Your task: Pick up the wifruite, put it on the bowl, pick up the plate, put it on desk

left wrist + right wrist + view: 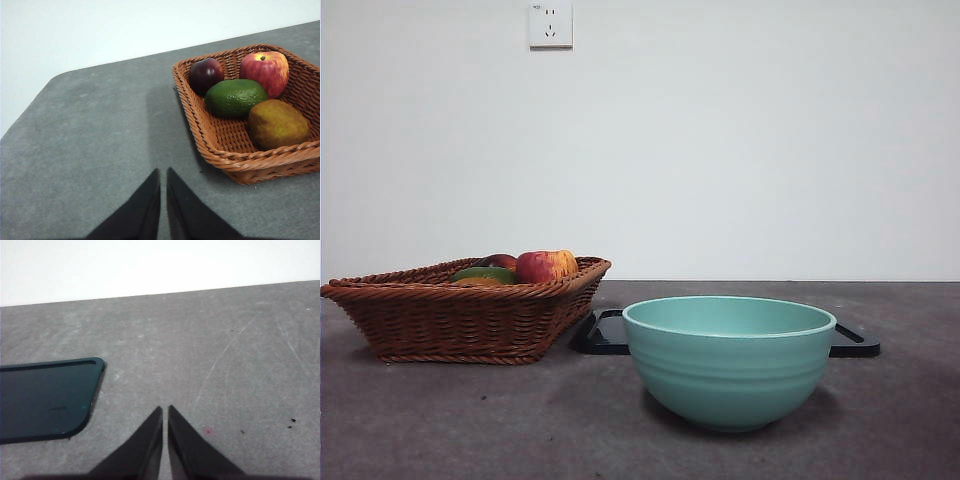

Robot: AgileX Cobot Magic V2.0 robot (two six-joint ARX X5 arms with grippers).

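The wifruite (277, 124), a brownish-green oval fruit, lies in the brown wicker basket (220, 150) beside a green fruit (235, 97), a red apple (265, 70) and a dark plum (205, 74). In the front view only the tops of the fruit (545, 265) show over the basket's rim. The teal bowl (728, 365) stands on the desk (470, 420), in front of the flat dark plate (605, 335); the right end of the plate (45, 395) shows in the right wrist view. My left gripper (163, 175) is shut and empty, short of the basket. My right gripper (165, 412) is shut and empty, beside the plate's right end.
The basket (460, 315) sits at the left of the desk, close to the plate's left end. A white wall with a socket (550, 25) stands behind the desk. Neither arm shows in the front view.
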